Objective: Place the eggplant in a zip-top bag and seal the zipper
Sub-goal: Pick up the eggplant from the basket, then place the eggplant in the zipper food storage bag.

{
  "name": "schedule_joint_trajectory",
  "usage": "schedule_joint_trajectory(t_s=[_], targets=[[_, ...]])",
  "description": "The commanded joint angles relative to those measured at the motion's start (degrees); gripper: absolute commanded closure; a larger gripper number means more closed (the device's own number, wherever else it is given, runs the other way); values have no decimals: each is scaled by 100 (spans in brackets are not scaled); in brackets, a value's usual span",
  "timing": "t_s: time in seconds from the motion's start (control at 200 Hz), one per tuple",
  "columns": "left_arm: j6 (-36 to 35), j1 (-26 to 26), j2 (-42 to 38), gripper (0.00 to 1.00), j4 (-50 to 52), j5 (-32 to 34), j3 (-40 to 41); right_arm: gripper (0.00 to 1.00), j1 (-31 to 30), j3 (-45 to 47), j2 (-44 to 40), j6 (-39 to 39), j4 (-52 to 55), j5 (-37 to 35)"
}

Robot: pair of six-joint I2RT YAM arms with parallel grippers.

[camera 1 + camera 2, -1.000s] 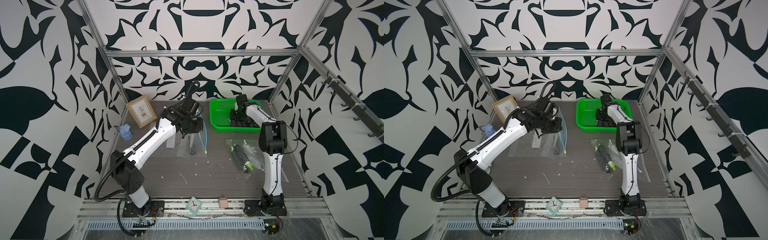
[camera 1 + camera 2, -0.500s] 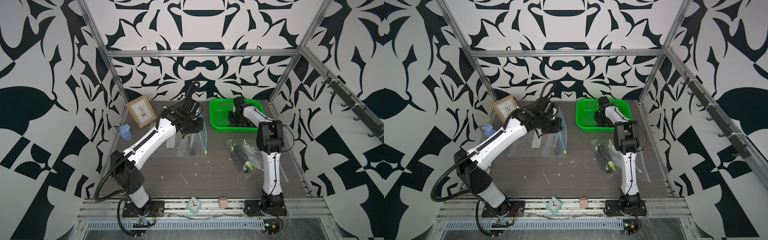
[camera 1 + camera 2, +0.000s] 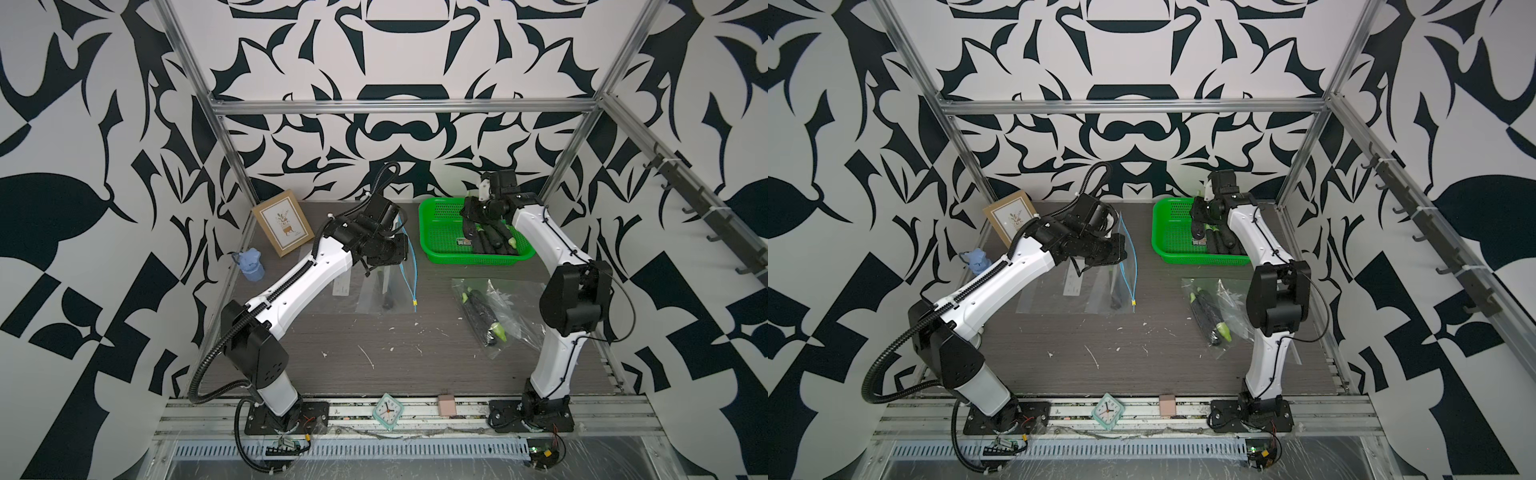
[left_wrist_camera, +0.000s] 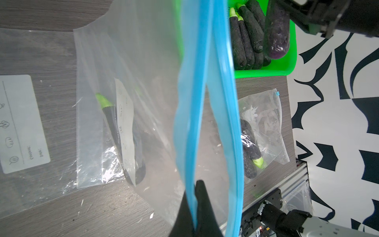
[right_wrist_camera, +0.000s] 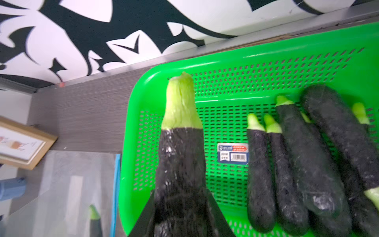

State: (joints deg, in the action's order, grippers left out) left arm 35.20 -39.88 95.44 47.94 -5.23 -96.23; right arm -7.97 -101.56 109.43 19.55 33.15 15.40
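My right gripper (image 5: 181, 205) is shut on a dark eggplant (image 5: 180, 164) with a pale green cap, held above the green basket (image 5: 225, 82). Both top views show the eggplant (image 3: 469, 224) (image 3: 1198, 228) over the basket's back left part (image 3: 440, 245). Several more eggplants (image 5: 291, 164) lie in the basket. My left gripper (image 4: 194, 197) is shut on one blue zipper edge (image 4: 192, 102) of a clear zip-top bag (image 3: 405, 266) (image 3: 1127, 266). The bag hangs with its mouth parted, left of the basket. Through the plastic, another eggplant (image 4: 121, 139) shows below.
A bag holding eggplants (image 3: 486, 316) lies in front of the basket. A flat labelled bag (image 3: 343, 286) lies under the left arm. A picture frame (image 3: 282, 226) and a blue cup (image 3: 251, 266) stand at back left. A clock (image 3: 388, 409) sits on the front rail.
The right gripper has closed on an eggplant in the basket and raised it, shifting toward the basket's back. The left arm and its bag have stayed put.
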Motion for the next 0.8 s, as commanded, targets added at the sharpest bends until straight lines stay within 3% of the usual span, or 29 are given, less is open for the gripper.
schedule_joint_trajectory(t_s=[0.0, 0.26, 0.46, 0.795], targets=[[75, -20, -32, 100, -83, -20, 80, 84, -2, 539, -620, 267, -185, 815], [-60, -50, -21, 100, -285, -32, 98, 84, -36, 1848, -2115, 613, -210, 1967], [-257, -148, 49, 100, -326, 146, 20, 84, -206, 2285, -3056, 644, 477, 2630], [-507, -429, 156, 100, -616, 356, 75, 84, -1159, 2333, -3516, 894, 1644, 2972]])
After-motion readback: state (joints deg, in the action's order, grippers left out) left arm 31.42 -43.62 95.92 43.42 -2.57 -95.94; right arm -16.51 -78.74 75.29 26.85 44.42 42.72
